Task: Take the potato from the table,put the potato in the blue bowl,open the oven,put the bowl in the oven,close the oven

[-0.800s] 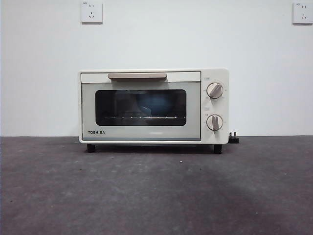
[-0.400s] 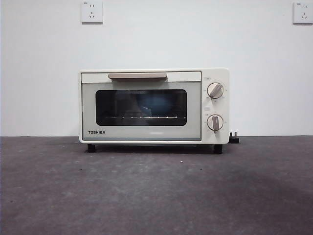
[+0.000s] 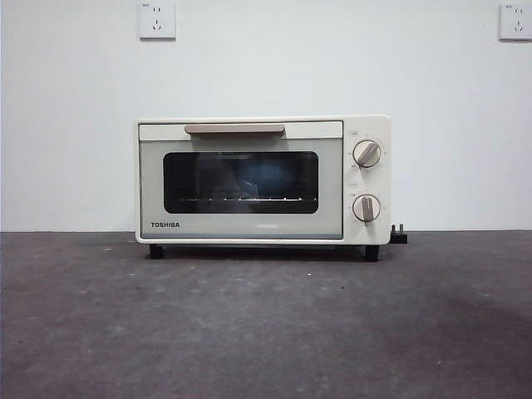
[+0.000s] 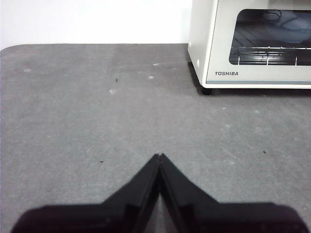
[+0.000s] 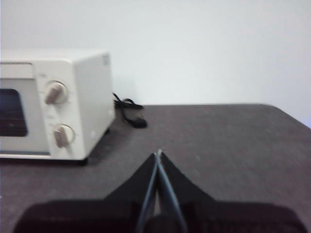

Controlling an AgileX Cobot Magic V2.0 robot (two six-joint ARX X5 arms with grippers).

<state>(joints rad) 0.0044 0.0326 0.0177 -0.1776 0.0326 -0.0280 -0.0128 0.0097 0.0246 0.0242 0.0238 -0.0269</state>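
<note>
Now: oven (image 3: 263, 180) shut on table (image 3: 266, 332)

The oven (image 3: 263, 180) stands on the table (image 3: 266, 332) at the middle of its far edge, against the wall (image 3: 332, 58), door facing the near edge. Its plug (image 3: 398, 236) lies on the table just beside the oven's right rear corner.
</note>
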